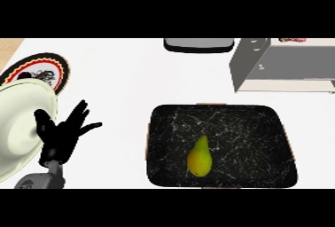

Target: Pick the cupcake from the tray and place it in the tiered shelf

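While the black marbled tray (268,116) near the middle holds only a yellow-green pear (200,157), you find the grey tiered shelf (252,66) at the far right with a small pink-topped thing, perhaps the cupcake (292,40), at its far edge; if so, the placing looks done. Your left hand (62,133) rests at the near left beside a pale plate (20,119), fingers spread, holding nothing. Your right hand is out of view.
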Controlling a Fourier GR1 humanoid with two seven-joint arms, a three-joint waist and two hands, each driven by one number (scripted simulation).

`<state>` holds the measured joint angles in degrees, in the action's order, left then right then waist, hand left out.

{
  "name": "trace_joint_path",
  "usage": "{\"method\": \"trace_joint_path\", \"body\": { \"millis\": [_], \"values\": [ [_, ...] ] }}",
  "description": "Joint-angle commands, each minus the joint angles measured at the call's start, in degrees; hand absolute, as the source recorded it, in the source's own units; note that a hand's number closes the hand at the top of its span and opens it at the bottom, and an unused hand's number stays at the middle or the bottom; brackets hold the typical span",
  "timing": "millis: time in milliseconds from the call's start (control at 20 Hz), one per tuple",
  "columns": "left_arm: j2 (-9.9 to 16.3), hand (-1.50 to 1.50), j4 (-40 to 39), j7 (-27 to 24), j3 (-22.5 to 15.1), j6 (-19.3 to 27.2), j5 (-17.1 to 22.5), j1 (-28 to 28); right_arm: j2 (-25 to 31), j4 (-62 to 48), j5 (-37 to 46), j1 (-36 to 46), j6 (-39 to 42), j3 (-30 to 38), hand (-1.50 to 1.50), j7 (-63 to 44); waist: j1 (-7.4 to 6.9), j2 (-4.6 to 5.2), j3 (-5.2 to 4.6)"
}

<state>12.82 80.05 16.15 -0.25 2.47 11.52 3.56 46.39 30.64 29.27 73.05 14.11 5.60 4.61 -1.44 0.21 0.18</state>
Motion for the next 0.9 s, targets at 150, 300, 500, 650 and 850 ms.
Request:
{"method": "trace_joint_path", "body": {
  "millis": [150,300,500,650,850],
  "values": [
    [1.06,0.0,-3.5,-1.53,1.08,-1.48,-0.35,-1.55,-0.91,-5.95,-4.5,4.9,-3.5,7.39,-1.5,-5.69,-0.15,0.34,-0.21],
    [1.39,0.0,-6.43,-1.89,2.07,-2.17,0.05,0.11,-2.59,-6.29,-6.89,6.08,-4.18,9.72,-1.5,-8.39,0.48,0.27,-0.25],
    [0.87,0.0,-2.2,0.87,0.92,-0.78,-0.44,-0.21,-1.08,-8.41,-11.53,8.92,-4.01,14.97,-1.5,-9.65,-0.16,0.25,-0.19],
    [0.54,0.0,-2.18,0.15,0.31,-0.34,-1.49,0.07,-0.11,-10.66,-14.6,9.25,-5.61,18.82,-1.5,-9.96,-0.48,0.49,-0.16],
    [-1.01,0.0,-1.9,-1.77,-0.08,-0.01,-1.6,-3.26,2.82,-10.9,-17.69,8.68,-7.19,22.57,-1.5,-11.06,-0.2,0.28,-0.15]
  ]
}}
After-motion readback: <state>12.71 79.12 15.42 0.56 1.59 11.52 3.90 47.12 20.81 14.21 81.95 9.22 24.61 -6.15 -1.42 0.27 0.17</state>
